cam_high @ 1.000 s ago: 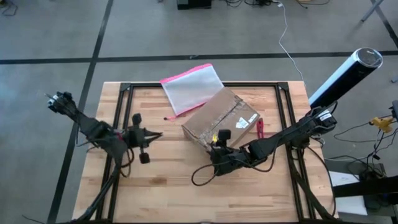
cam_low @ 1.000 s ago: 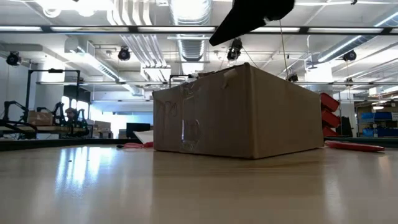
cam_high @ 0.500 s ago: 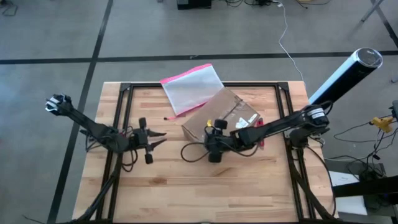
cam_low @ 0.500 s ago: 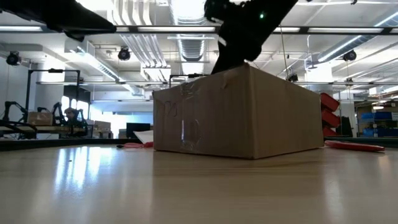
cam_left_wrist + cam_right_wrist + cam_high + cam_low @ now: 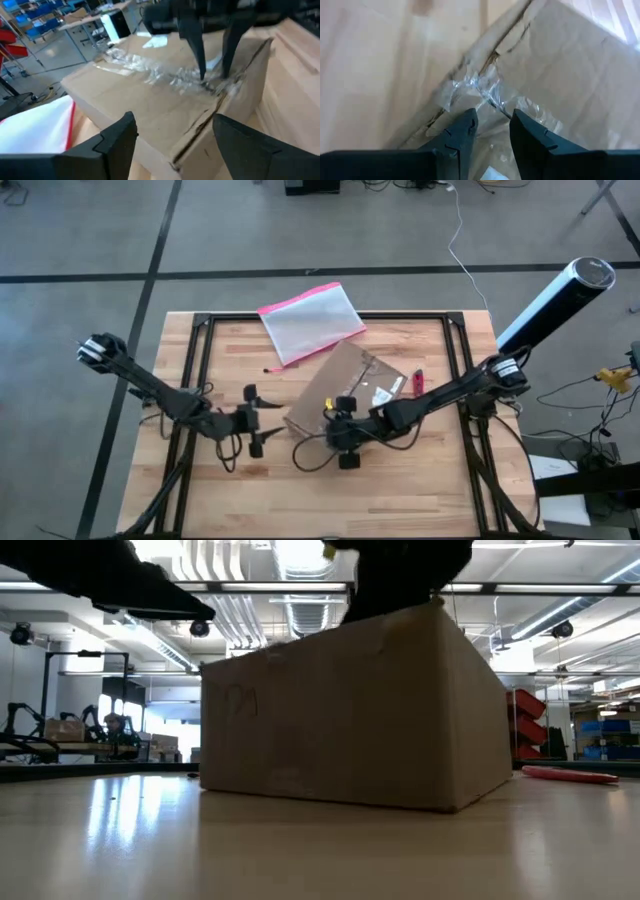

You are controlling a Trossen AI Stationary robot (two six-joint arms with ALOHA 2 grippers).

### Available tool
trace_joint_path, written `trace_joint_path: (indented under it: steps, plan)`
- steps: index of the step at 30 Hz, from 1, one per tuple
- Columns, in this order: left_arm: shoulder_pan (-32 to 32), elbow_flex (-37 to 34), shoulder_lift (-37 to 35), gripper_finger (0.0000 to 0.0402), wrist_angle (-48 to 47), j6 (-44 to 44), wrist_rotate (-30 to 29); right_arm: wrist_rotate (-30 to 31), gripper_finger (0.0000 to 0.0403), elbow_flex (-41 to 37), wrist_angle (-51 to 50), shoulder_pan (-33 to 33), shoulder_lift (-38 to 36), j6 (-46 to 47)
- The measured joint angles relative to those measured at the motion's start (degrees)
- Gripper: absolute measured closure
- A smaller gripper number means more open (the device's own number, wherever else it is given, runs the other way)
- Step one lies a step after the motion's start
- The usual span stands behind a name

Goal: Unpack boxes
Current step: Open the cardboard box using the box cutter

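Observation:
The brown cardboard box (image 5: 348,387) rests on its bottom on the wooden table, its taped top seam facing up; it fills the low view (image 5: 350,720). My right gripper (image 5: 338,425) stands over the box's near end with its fingers a little apart, (image 5: 494,113) down on the crumpled clear tape. My left gripper (image 5: 275,418) hovers just left of the box, pointing at it. Its fingers (image 5: 173,120) are spread wide with nothing between them. In the left wrist view the box (image 5: 150,100) lies close ahead. My right gripper comes from above, pointing down, and sets both fingertips (image 5: 201,70) on the crumpled tape of the top seam (image 5: 490,97), close to the box's near edge. A strand of tape runs between the fingers; whether it is pinched I cannot tell. The box stays flat on the table.
A translucent pouch with pink edges (image 5: 308,320) lies at the table's far edge. A small red item (image 5: 417,382) lies on the table right of the box and shows in the low view (image 5: 565,774). Black frame rails run along the table's sides.
My right gripper came onto the box's top and moved toward the near left; the box has slid that way with it and turned, now nearer the low camera. My left gripper has travelled right toward the box and opened.

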Motion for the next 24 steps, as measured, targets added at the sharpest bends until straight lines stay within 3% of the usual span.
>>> trace_joint_path:
  steps: [8,15,24]
  plan:
    - [0.0,9.7,11.2,0.017,-0.5,4.6,3.8,-5.6,0.0284,2.4,0.1,3.9,0.1,2.0]
    - [0.7,17.8,17.2,0.0168,-9.8,7.6,3.9,-4.4,0.0295,2.3,-0.2,6.1,0.1,1.0]
    - [2.3,19.9,16.5,0.0172,-14.2,7.1,4.2,19.3,0.0285,2.2,-8.5,5.0,-1.8,-7.7]
